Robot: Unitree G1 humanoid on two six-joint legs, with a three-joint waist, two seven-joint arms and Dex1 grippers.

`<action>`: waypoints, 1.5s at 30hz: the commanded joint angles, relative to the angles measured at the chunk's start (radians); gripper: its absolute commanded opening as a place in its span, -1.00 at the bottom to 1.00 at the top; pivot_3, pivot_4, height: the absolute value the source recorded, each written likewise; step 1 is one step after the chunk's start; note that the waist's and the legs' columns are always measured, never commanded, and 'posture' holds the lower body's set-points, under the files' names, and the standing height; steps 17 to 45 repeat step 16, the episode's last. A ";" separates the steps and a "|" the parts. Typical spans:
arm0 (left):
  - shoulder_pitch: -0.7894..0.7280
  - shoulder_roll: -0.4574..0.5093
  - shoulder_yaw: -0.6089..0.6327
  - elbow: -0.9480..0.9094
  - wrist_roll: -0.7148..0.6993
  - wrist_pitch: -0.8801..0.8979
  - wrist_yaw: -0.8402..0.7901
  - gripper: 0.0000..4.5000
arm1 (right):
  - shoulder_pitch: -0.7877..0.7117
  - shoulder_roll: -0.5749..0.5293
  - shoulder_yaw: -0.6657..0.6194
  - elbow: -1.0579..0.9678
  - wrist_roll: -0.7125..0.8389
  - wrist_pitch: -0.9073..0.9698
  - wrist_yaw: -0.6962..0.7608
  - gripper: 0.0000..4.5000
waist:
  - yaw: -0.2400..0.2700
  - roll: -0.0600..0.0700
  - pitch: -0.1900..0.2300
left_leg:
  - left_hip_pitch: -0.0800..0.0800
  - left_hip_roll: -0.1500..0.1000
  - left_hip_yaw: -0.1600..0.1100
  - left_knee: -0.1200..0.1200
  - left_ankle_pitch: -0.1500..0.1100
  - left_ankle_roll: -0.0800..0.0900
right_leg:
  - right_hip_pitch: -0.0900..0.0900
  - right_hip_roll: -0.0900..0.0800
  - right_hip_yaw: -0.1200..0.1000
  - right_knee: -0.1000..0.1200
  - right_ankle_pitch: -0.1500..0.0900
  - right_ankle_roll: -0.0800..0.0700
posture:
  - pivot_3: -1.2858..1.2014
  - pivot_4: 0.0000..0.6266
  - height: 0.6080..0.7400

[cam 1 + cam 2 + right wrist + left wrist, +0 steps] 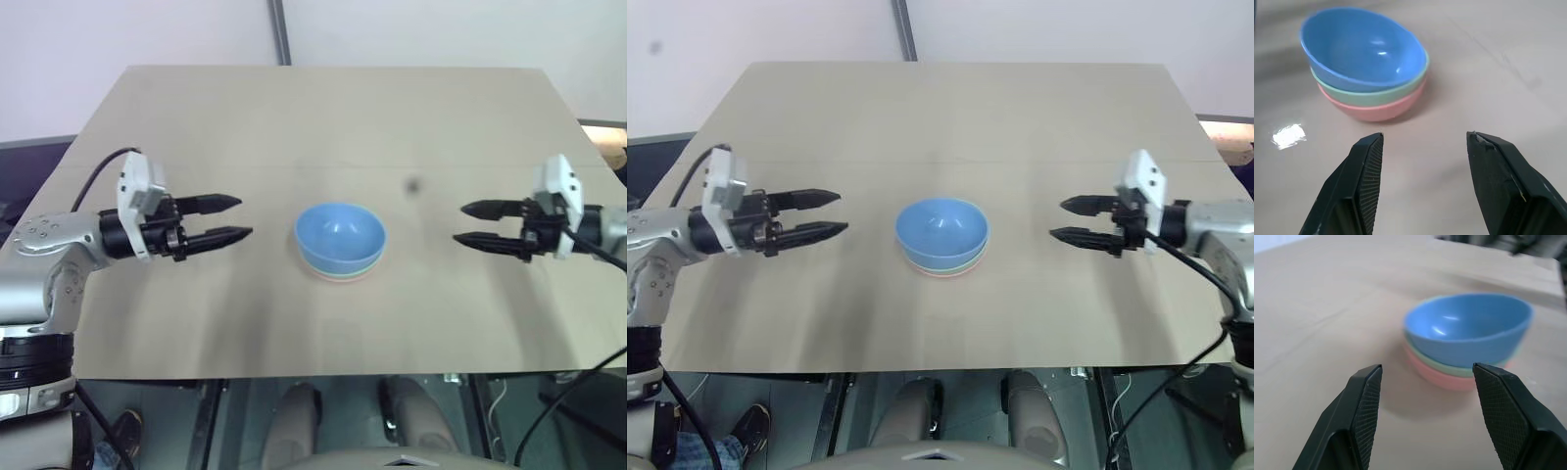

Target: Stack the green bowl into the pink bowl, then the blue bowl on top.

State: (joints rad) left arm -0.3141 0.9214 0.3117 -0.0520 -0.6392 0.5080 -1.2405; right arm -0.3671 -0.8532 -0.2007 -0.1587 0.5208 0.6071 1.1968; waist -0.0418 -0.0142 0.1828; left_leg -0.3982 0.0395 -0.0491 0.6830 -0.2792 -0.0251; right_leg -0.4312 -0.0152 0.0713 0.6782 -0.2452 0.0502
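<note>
Three bowls stand nested in the middle of the table. The blue bowl [340,235] is on top, the green bowl [1369,95] shows as a band under it, and the pink bowl [1376,111] is at the bottom. My left gripper [238,218] hovers to the left of the stack, open, with nothing between its fingers. My right gripper [463,223] hovers to the right of the stack, open and empty as well. Both point inward at the bowls and stand well apart from them.
The tan table [323,117] stretches far behind the stack. Its front edge [323,375] runs much nearer to me than the grippers. A small dark spot [412,183] marks the lens of my left eye camera.
</note>
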 commanded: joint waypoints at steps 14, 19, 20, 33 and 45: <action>0.263 0.003 0.191 -0.197 -0.059 0.014 0.095 0.39 | 0.072 -0.069 -0.157 0.191 0.060 -0.231 0.172 0.32 | 0.001 0.000 0.000 | 0.003 0.000 0.001 0.000 0.000 0.000 | 0.002 0.000 0.000 0.000 0.000 0.000 | 0.03 -0.52 1.00; 0.275 0.001 0.189 -0.208 -0.051 -0.005 0.099 0.39 | 0.062 -0.068 -0.147 0.207 0.053 -0.243 0.176 0.32 | 0.001 0.000 0.000 | 0.003 0.000 0.001 0.000 0.000 0.000 | 0.002 0.000 0.000 0.000 0.000 0.000 | 0.03 -0.52 1.00; 0.275 0.001 0.189 -0.208 -0.051 -0.005 0.099 0.39 | 0.062 -0.068 -0.147 0.207 0.053 -0.243 0.176 0.32 | 0.001 0.000 0.000 | 0.003 0.000 0.001 0.000 0.000 0.000 | 0.002 0.000 0.000 0.000 0.000 0.000 | 0.03 -0.52 1.00; 0.275 0.001 0.189 -0.208 -0.051 -0.005 0.099 0.39 | 0.062 -0.068 -0.147 0.207 0.053 -0.243 0.176 0.32 | 0.001 0.000 0.000 | 0.003 0.000 0.001 0.000 0.000 0.000 | 0.002 0.000 0.000 0.000 0.000 0.000 | 0.03 -0.52 1.00; 0.275 0.001 0.189 -0.208 -0.051 -0.005 0.099 0.39 | 0.062 -0.068 -0.147 0.207 0.053 -0.243 0.176 0.32 | 0.001 0.000 0.000 | 0.003 0.000 0.001 0.000 0.000 0.000 | 0.002 0.000 0.000 0.000 0.000 0.000 | 0.03 -0.52 1.00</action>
